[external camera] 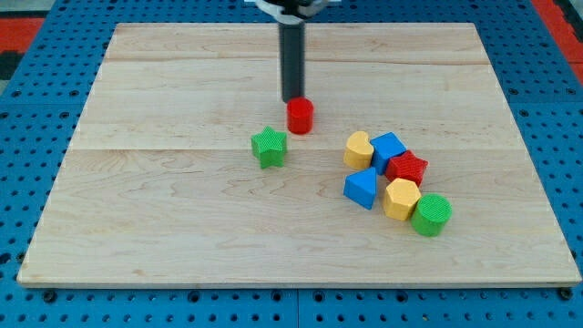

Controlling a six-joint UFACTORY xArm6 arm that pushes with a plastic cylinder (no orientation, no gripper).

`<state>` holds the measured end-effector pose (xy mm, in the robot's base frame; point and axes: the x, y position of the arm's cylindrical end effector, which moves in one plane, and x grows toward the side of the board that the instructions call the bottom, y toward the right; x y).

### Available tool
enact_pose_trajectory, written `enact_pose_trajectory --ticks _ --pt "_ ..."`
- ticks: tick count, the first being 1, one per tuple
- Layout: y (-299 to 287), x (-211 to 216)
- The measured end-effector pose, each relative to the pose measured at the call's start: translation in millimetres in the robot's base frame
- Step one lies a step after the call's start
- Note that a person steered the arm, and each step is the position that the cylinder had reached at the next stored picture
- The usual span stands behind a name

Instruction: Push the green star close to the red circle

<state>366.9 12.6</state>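
Already, in the camera view, the green star (pixel 269 147) is seen near the red circle (pixel 300 116), down to its left. My tip (pixel 292 99), a bare rod holding nothing, is placed just above the circle; little pushing is judged left.

Tip (pixel 293 98) just above circle (pixel 300 116); star (pixel 269 147) near, toward the view's lower left; six clustered blocks (pixel 396 180) lie rightward on the surface (pixel 164 210).
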Motion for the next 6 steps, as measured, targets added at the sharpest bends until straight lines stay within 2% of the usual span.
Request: enact_pose_trajectory --ticks 1,2,3,4,5,6 --pt "-1 35" --pt "2 16" --pt "-59 -4" --pt "-131 2" --pt "-142 42" --pt "-93 52"
